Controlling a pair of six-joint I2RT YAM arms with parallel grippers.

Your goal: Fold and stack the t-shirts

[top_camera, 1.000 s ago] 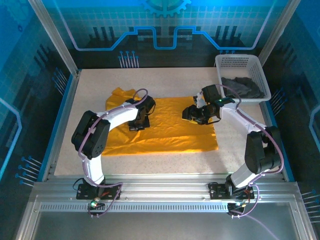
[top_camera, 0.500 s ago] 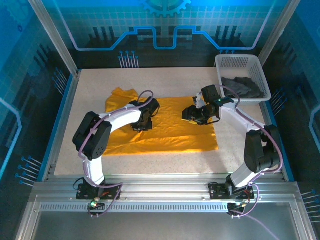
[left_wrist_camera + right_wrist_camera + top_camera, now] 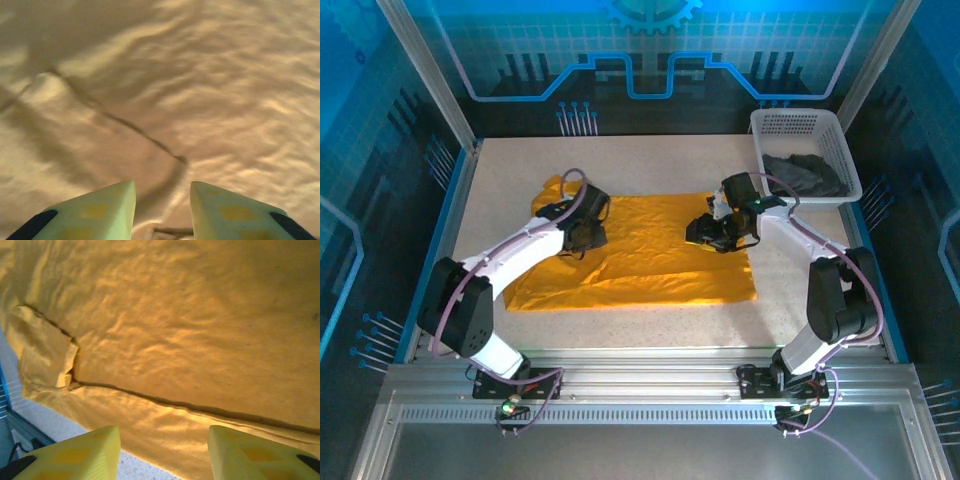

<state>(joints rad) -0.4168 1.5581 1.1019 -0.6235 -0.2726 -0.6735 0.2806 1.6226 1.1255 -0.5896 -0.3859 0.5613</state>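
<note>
The orange-yellow t-shirt (image 3: 650, 265) lies spread across the middle of the table, one sleeve (image 3: 556, 190) poking out at its far left. My left gripper (image 3: 582, 238) hovers over the shirt's left part, open, close above the rumpled cloth (image 3: 200, 90); a small fold lies just under its fingertips (image 3: 125, 192). My right gripper (image 3: 701, 232) is open over the shirt's right part, where a folded edge (image 3: 200, 407) crosses the cloth (image 3: 190, 315). The dark grey t-shirt (image 3: 807, 174) lies crumpled in the basket.
The white lattice basket (image 3: 770, 125) stands at the back right corner. Bare speckled tabletop (image 3: 520, 160) surrounds the shirt, with metal frame rails along the left, right and near edges.
My left gripper has opened and its arm has swung left and back across the shirt. The right arm has barely moved.
</note>
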